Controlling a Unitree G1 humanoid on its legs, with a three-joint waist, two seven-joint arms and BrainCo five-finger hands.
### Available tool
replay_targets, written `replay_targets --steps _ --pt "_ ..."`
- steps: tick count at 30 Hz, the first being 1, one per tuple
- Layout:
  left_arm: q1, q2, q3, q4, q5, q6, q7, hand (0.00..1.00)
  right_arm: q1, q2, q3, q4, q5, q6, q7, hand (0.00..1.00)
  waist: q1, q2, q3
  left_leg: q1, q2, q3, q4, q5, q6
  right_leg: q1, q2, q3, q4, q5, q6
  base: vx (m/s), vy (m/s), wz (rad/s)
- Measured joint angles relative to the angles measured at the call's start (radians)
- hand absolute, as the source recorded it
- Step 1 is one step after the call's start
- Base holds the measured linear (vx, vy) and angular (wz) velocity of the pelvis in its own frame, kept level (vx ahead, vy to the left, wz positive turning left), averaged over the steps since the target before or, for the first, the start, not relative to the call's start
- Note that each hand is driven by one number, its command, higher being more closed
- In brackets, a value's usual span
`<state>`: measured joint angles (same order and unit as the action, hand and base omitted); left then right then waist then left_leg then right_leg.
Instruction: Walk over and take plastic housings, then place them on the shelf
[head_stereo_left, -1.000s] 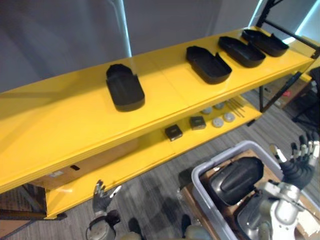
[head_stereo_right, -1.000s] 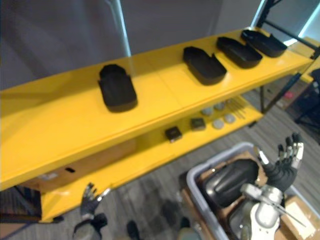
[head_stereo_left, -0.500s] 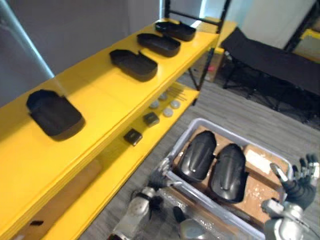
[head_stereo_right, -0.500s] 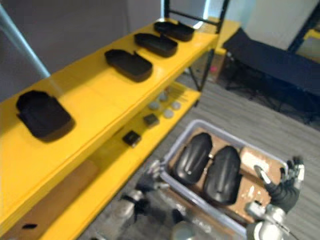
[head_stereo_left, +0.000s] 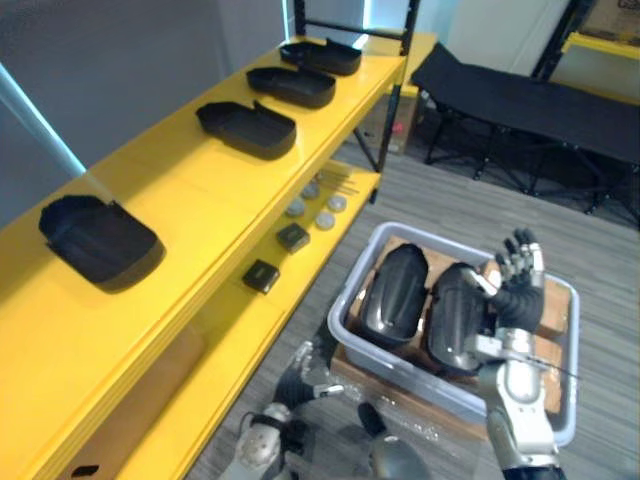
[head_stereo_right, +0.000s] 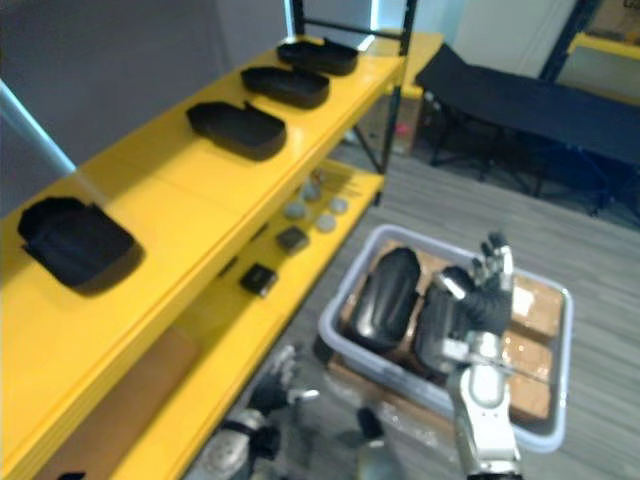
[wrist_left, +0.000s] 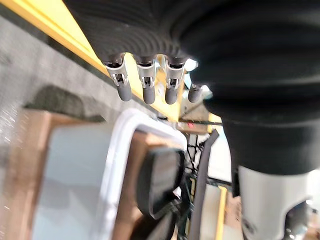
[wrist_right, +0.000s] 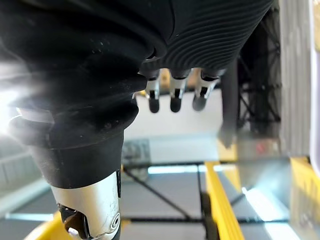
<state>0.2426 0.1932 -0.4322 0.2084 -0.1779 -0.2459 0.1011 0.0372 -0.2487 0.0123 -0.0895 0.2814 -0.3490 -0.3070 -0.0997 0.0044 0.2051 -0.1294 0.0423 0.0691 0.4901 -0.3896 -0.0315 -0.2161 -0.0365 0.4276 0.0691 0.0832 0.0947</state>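
Observation:
Two black plastic housings lie side by side in a grey bin on the floor: one on the left and one on the right. My right hand is raised over the right housing, fingers straight, holding nothing. Low beside the bin's near corner my left hand hangs open and empty; its fingers show in the left wrist view, with a housing beyond them. Several black housings rest open side up on the yellow shelf, the nearest one at the left.
The shelf's lower level holds two small black blocks and round grey discs. The bin stands on brown cardboard. A black cot stands at the back right on the grey floor.
The view has swung further right, bringing the bin closer to the middle. My right hand moved from the bin's right side to above the right housing. My left hand stays low by the bin.

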Motion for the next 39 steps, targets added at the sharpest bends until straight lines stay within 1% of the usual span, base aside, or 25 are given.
replay_targets --steps 3,4,7,9,10,11,13,14,15,16,17,19,20,22,24,25,26,27,28,29,31,33,35,37,39 --pt "-0.028 -0.008 -0.005 0.000 0.000 -0.053 0.015 0.00 -0.024 -0.010 -0.006 0.021 0.000 0.001 -0.022 0.00 0.003 0.003 0.016 -0.015 -0.015 -0.009 0.001 0.003 0.003 -0.010 -0.016 -0.018 -0.008 0.018 0.014 0.04 0.045 0.09" --pt "-0.057 -0.018 -0.012 0.000 0.000 -0.070 0.028 0.00 -0.044 -0.011 -0.008 0.043 0.000 0.002 -0.027 0.00 0.005 0.010 0.022 -0.020 -0.016 -0.015 0.002 0.003 0.003 -0.010 -0.018 -0.020 -0.024 0.028 0.030 0.09 0.029 0.10" --pt "-0.121 -0.036 -0.023 -0.002 -0.001 -0.088 0.035 0.00 -0.046 -0.001 -0.007 0.067 0.000 0.008 -0.065 0.00 0.004 0.013 0.044 -0.031 -0.010 -0.038 0.019 -0.002 -0.003 -0.010 -0.013 -0.046 -0.022 0.038 0.043 0.09 0.006 0.14" --pt "-0.155 -0.050 -0.024 -0.027 0.001 -0.094 0.035 0.00 -0.035 0.034 -0.005 0.067 0.003 0.011 -0.092 0.00 0.008 0.016 0.086 -0.030 0.012 -0.052 0.075 -0.023 -0.012 -0.010 0.015 -0.048 0.020 0.042 0.050 0.01 0.012 -0.19" --pt "-0.168 -0.060 -0.027 -0.051 0.003 -0.093 0.034 0.00 -0.008 0.068 -0.005 0.061 0.015 0.009 -0.109 0.00 0.009 0.021 0.113 -0.026 0.030 -0.062 0.124 -0.046 -0.009 -0.012 0.048 -0.047 0.062 0.042 0.050 -0.05 0.027 -0.58" --pt "-0.169 -0.069 -0.032 -0.070 0.002 -0.092 0.034 0.00 0.053 0.109 -0.005 0.055 0.025 0.004 -0.111 0.00 0.011 0.022 0.117 -0.023 0.048 -0.049 0.157 -0.072 -0.002 -0.029 0.080 -0.045 0.108 0.042 0.050 -0.06 0.032 -0.71" --pt "-0.169 -0.075 -0.032 -0.083 0.000 -0.079 0.033 0.00 0.157 0.151 -0.005 0.027 0.025 0.002 -0.100 0.00 0.029 0.008 0.130 0.019 0.060 0.013 0.167 -0.098 0.013 -0.033 0.096 -0.072 0.150 0.043 0.049 -0.10 0.064 -1.08" --pt "-0.159 -0.076 -0.017 -0.091 0.001 -0.071 0.039 0.00 0.243 0.161 -0.003 -0.019 0.024 -0.001 -0.062 0.00 0.036 -0.003 0.137 0.051 0.072 0.081 0.160 -0.110 0.034 -0.028 0.088 -0.149 0.136 0.089 0.023 -0.18 0.083 -1.36" --pt "-0.149 -0.078 -0.007 -0.095 0.002 -0.066 0.047 0.00 0.263 0.159 -0.003 -0.027 0.024 -0.004 -0.041 0.00 0.037 0.003 0.140 0.059 0.080 0.110 0.151 -0.106 0.046 -0.023 0.088 -0.175 0.103 0.127 0.009 -0.25 0.102 -1.48" --pt "-0.134 -0.072 0.020 -0.096 0.004 -0.052 0.053 0.00 0.283 0.157 -0.007 -0.036 0.028 -0.009 -0.013 0.00 0.028 0.001 0.144 0.062 0.087 0.161 0.137 -0.090 0.067 -0.033 0.078 -0.257 0.111 0.138 -0.020 -0.18 0.068 -0.95" --pt "-0.131 -0.072 0.031 -0.095 0.002 -0.042 0.054 0.00 0.290 0.154 -0.012 -0.040 0.033 -0.012 -0.001 0.00 0.027 -0.002 0.144 0.061 0.088 0.181 0.132 -0.082 0.075 -0.042 0.069 -0.304 0.159 0.102 -0.035 -0.22 0.084 -1.07" --pt "-0.085 -0.070 0.084 -0.102 -0.012 -0.032 0.052 0.00 0.269 0.145 -0.006 -0.050 0.070 -0.033 0.031 0.00 0.038 0.001 0.146 0.060 0.094 0.250 0.075 -0.028 0.087 -0.067 0.028 -0.411 0.351 -0.056 -0.062 -0.21 0.064 -0.85" --pt "-0.072 -0.068 0.099 -0.108 -0.015 -0.028 0.051 0.00 0.258 0.145 -0.004 -0.050 0.073 -0.037 0.032 0.00 0.039 0.004 0.147 0.057 0.098 0.261 0.060 -0.012 0.088 -0.062 0.016 -0.429 0.388 -0.087 -0.068 -0.20 0.012 -0.68" --pt "-0.024 -0.042 0.143 -0.132 -0.022 -0.003 0.050 0.00 0.216 0.146 0.002 -0.050 0.070 -0.038 0.018 0.00 0.060 0.003 0.147 0.037 0.103 0.299 -0.001 0.047 0.082 -0.033 -0.040 -0.474 0.482 -0.183 -0.072 -0.18 -0.068 -0.52" --pt "0.006 -0.043 0.186 -0.135 -0.049 0.004 0.048 0.00 0.191 0.145 0.001 -0.048 0.050 -0.023 -0.016 0.00 0.076 -0.001 0.148 0.020 0.108 0.317 -0.025 0.072 0.067 0.009 -0.093 -0.514 0.491 -0.221 -0.074 -0.14 -0.167 -0.42" --pt "0.030 -0.043 0.214 -0.143 -0.061 0.007 0.048 0.00 0.170 0.145 0.001 -0.036 0.042 -0.008 -0.039 0.00 0.089 -0.008 0.151 0.006 0.110 0.328 -0.026 0.076 0.061 0.030 -0.115 -0.521 0.455 -0.230 -0.070 -0.13 -0.201 -0.37" --pt "0.036 -0.042 0.227 -0.148 -0.062 0.007 0.048 0.00 0.157 0.145 0.000 -0.024 0.039 0.001 -0.049 0.00 0.086 -0.013 0.151 -0.008 0.109 0.324 -0.023 0.081 0.050 0.033 -0.113 -0.531 0.420 -0.231 -0.045 -0.10 -0.164 -0.25" --pt "0.048 -0.039 0.237 -0.149 -0.063 0.008 0.048 0.00 0.146 0.140 -0.008 -0.006 0.039 0.011 -0.067 0.00 0.088 -0.013 0.151 -0.032 0.096 0.302 -0.023 0.090 0.034 0.032 -0.107 -0.548 0.379 -0.229 -0.031 -0.10 -0.147 -0.24" --pt "0.055 -0.047 0.235 -0.157 -0.093 0.005 0.047 0.00 0.141 0.136 -0.022 0.020 0.036 0.028 -0.094 0.00 0.094 -0.008 0.149 -0.074 0.074 0.219 -0.042 0.114 0.027 0.044 -0.084 -0.546 0.284 -0.219 -0.014 -0.08 -0.136 -0.30" --pt "0.059 -0.044 0.235 -0.156 -0.099 0.004 0.044 0.00 0.145 0.138 -0.035 0.031 0.028 0.035 -0.113 0.00 0.093 -0.009 0.152 -0.085 0.075 0.214 -0.052 0.125 0.022 0.062 -0.075 -0.551 0.215 -0.212 -0.005 -0.08 -0.165 -0.29" --pt "0.052 -0.058 0.224 -0.154 -0.099 -0.013 0.038 0.00 0.159 0.135 -0.087 0.048 0.019 0.045 -0.145 0.00 0.081 0.000 0.159 -0.089 0.082 0.202 -0.081 0.157 0.015 0.081 -0.047 -0.560 0.127 -0.157 -0.015 -0.06 -0.132 -0.13" --pt "0.038 -0.064 0.223 -0.157 -0.098 -0.026 0.034 0.00 0.169 0.128 -0.132 0.058 0.018 0.052 -0.162 0.00 0.079 0.003 0.165 -0.089 0.087 0.201 -0.083 0.166 0.013 0.080 -0.036 -0.555 0.112 -0.147 -0.022 -0.07 -0.055 -0.14" --pt "0.000 -0.073 0.223 -0.156 -0.121 -0.045 0.035 0.00 0.154 0.103 -0.186 0.063 0.018 0.073 -0.175 0.00 0.065 0.008 0.189 -0.088 0.087 0.202 -0.088 0.176 0.015 0.075 -0.033 -0.540 0.101 -0.137 -0.024 -0.06 -0.008 -0.13" --pt "-0.026 -0.075 0.221 -0.141 -0.136 -0.045 0.041 0.00 0.123 0.083 -0.193 0.072 0.017 0.082 -0.169 0.00 0.055 0.010 0.196 -0.087 0.082 0.207 -0.104 0.187 0.019 0.073 -0.032 -0.530 0.074 -0.117 -0.023 -0.04 0.017 -0.22" --pt "-0.061 -0.077 0.211 -0.114 -0.120 -0.043 0.059 0.00 0.072 0.065 -0.200 0.103 0.006 0.087 -0.160 0.00 0.056 0.010 0.212 -0.079 0.069 0.203 -0.130 0.204 0.025 0.075 -0.037 -0.517 0.058 -0.098 -0.019 -0.02 0.021 -0.18"
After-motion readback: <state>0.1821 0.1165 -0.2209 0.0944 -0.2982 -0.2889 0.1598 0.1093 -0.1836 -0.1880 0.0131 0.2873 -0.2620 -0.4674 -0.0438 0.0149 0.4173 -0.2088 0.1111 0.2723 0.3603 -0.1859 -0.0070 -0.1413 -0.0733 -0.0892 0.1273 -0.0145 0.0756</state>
